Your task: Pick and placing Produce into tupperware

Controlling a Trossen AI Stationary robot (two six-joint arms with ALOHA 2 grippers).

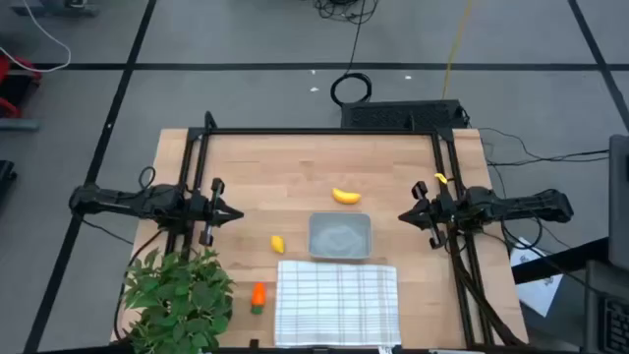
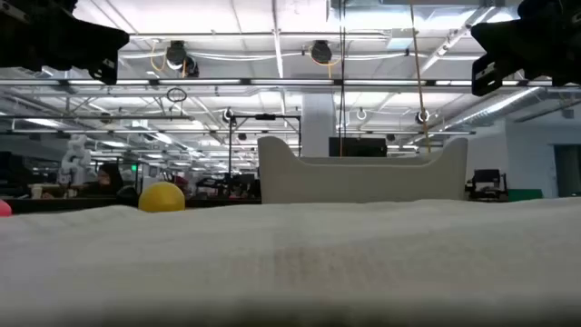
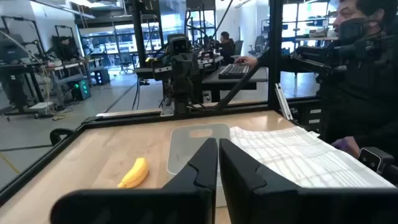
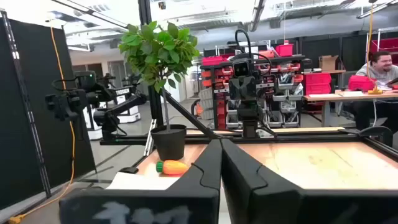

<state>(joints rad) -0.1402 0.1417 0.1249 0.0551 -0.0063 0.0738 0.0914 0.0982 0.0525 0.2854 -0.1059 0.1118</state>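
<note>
The curved yellow banana point(image 1: 345, 196) lies on the wood toward the far side; it also shows in the left wrist view point(image 3: 135, 172). The lemon-like lump point(image 1: 278, 244) point(image 2: 162, 197) sits left of the translucent grey tupperware point(image 1: 340, 236) point(image 3: 199, 146) point(image 2: 363, 177). The orange carrot point(image 1: 257, 297) point(image 4: 172, 167) lies near the front edge, beside the plant. My left gripper point(image 1: 236, 213) point(image 3: 217, 149) hovers shut at the table's left side. My right gripper point(image 1: 403, 218) point(image 4: 221, 149) hovers shut at the right side. Both point toward the middle and touch nothing.
A white checked cloth point(image 1: 336, 302) point(image 2: 290, 263) lies before the tupperware at the near edge. A leafy potted plant point(image 1: 177, 295) point(image 4: 158, 50) stands at the near left corner. A black frame point(image 1: 324, 132) rims the table. People sit beyond it point(image 3: 367, 68) point(image 4: 379, 65).
</note>
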